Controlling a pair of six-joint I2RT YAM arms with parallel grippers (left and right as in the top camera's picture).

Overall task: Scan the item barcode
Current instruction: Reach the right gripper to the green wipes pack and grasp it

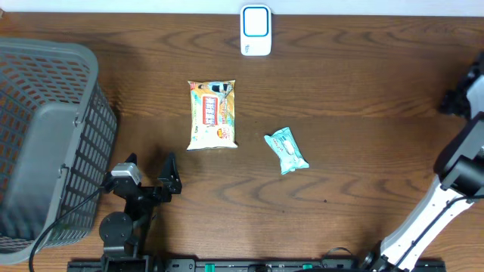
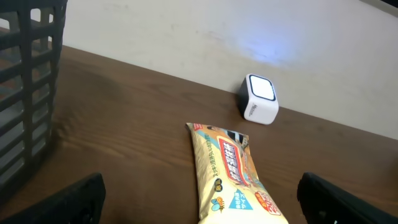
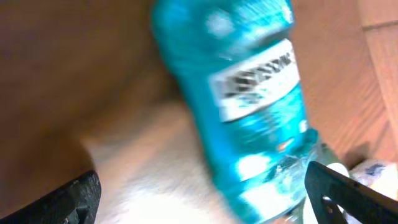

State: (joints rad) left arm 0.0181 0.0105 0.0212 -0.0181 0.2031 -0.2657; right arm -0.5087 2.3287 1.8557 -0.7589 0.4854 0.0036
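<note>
Nearest the robot's base, the left gripper [image 1: 150, 163] sits well above the desk [image 1: 363, 75] with its jaws spread wide and nothing between them. A black cable [image 1: 68, 213] loops from its wrist towards the one grey mesh basket [image 1: 45, 128], which stands just beside it on the left edge and crowds that side of the left wrist view.

Straight ahead of these jaws lies one orange and cream snack pack [image 1: 212, 115], flat, with its long side pointing away from the robot. Near it to the right, and apart from it, lies one small teal packet [image 1: 286, 150], turned at a slant. That makes two packs on the desk.

Farthest out, at the back edge by the wall, stands the single white barcode scanner [image 1: 255, 30], its blue-lit window facing up. Nothing lies between it and the snack pack.

The right arm [image 1: 454, 189] reaches up the right edge, well apart from the packs. Its right gripper [image 3: 202, 174] shows in the overhead view and in its own wrist view, jaws standing far apart. Between them is one teal bottle [image 3: 249, 93] with a white label [image 3: 258, 78], badly blurred. It seems loose rather than clamped, with a clear gap on one side.
</note>
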